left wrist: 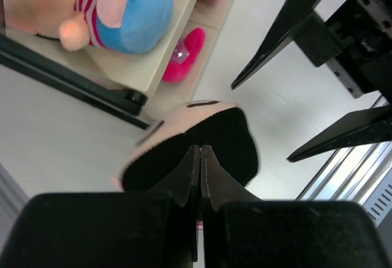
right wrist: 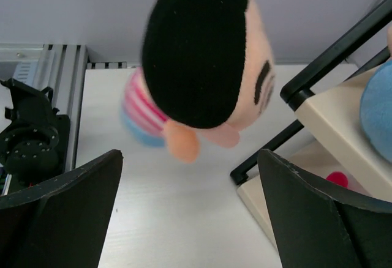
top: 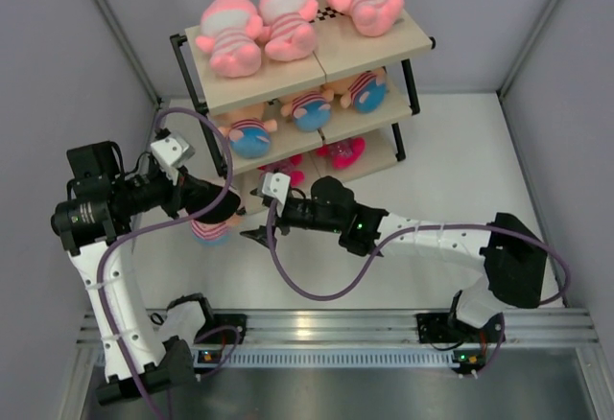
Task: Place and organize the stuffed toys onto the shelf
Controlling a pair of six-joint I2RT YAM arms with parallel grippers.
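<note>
Our left tool (left wrist: 200, 152) is clamped on the doll (right wrist: 202, 54) by its hair, head uppermost, over the bench (right wrist: 184, 219) just off the shelf's (right wrist: 324, 115) left front post. Our right tool (right wrist: 188, 158), fingers apart, faces it from the right, doll centred between them.

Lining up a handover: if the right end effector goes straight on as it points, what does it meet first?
The boy doll, held by the shut left end effector; its head sits dead ahead of the open right end effector. Depth unclear.
</note>
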